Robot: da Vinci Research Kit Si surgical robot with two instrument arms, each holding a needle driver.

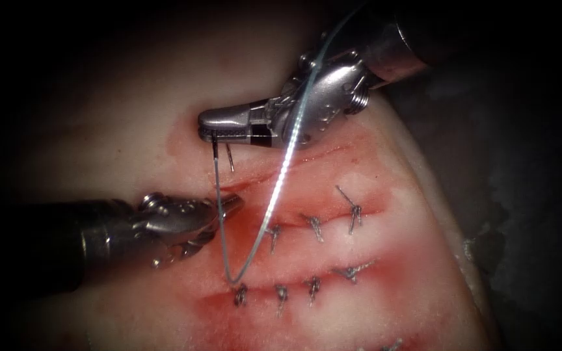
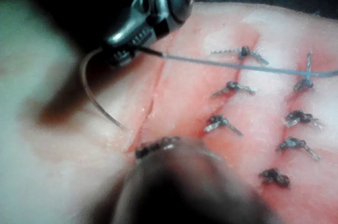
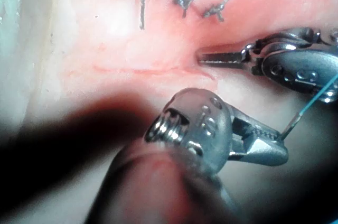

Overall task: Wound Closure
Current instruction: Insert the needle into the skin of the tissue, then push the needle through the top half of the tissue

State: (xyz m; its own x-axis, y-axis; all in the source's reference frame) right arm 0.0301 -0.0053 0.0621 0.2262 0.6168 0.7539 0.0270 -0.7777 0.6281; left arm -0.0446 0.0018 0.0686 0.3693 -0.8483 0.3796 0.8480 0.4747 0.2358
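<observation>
Low in the endoscope frame, two rows of finished stitches (image 1: 311,224) sit in red fluid (image 1: 372,273) on the tissue (image 1: 131,117). A slack loop of thread (image 1: 281,175) dips to the lower row's left end.

At centre left, I have the left tool (image 1: 229,205) lying nearly level, shaft entering from the left edge and tip at the left end of the open cut (image 1: 258,175). Its jaws look open, and I see nothing held between them.

Above centre, the right tool (image 1: 219,132) reaches down from the upper right, wrist bent so its jaws point left. They are clenched on the needle (image 2: 92,94) near its thread end. The left wrist view shows the curve arcing down to a tip at the tissue just left of the cut; I cannot tell whether it has entered.

Risks, in my judgement:
- The thread drapes over the right tool's wrist and crosses the left tool's tip; moving either could snag it.
- A needle gripped this far back may swivel under load.
</observation>
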